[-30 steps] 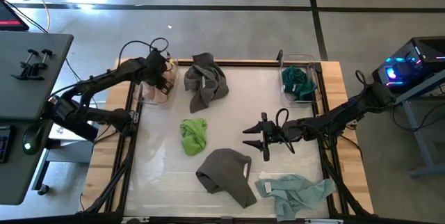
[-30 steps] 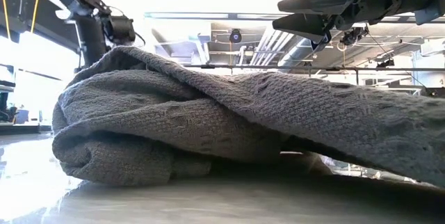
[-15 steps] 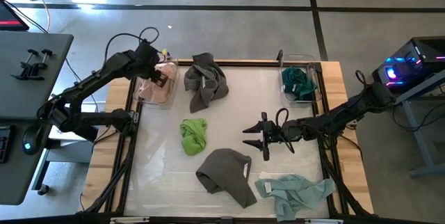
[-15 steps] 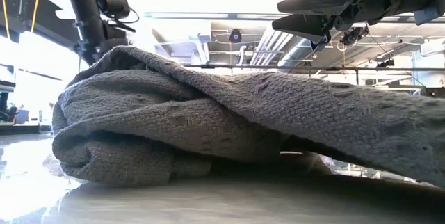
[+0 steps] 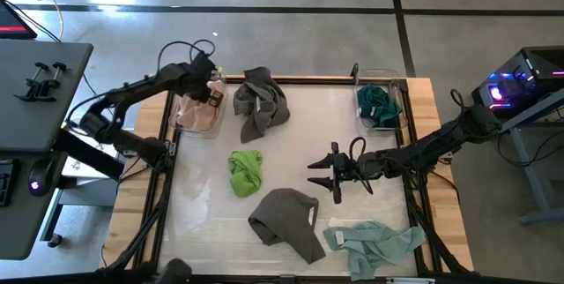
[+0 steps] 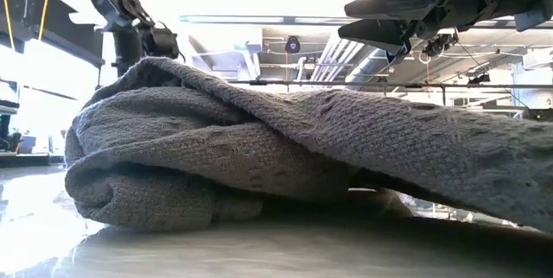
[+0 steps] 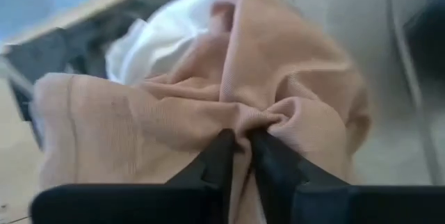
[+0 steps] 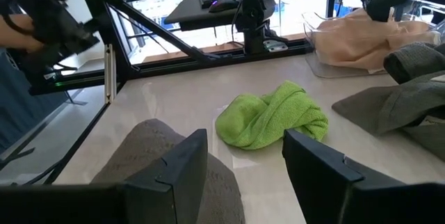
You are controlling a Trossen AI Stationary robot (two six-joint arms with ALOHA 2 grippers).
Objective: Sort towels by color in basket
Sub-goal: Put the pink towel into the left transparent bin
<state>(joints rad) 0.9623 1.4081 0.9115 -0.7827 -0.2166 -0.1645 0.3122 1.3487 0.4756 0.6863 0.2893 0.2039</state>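
Note:
My left gripper reaches down into the clear basket at the table's far left and is shut on the pink towel lying there. A cream towel lies behind the pink one. One dark grey towel lies at the far middle, and another near the front. The lime green towel lies between them and the pale mint towel at the near right. The dark teal towel sits in the far-right basket. My right gripper hovers open over the table's middle. My left gripper pinches a gathered fold in the middle of the pink towel between its two fingertips. The fingers come from above, slanting steeply down. The cloth puckers toward the fingers, and the rest of the towel lies in the basket.
A raised black frame edges the table. A desk with clamps stands off the table's left, and a box with blue lights off its right. Bare table shows between the towels around my right gripper.
My left gripper has risen above the far-left basket, drawing back toward the table's left edge. It has then come down again onto the pink towel, a little further toward the far side than a second ago. My right arm has kept still.

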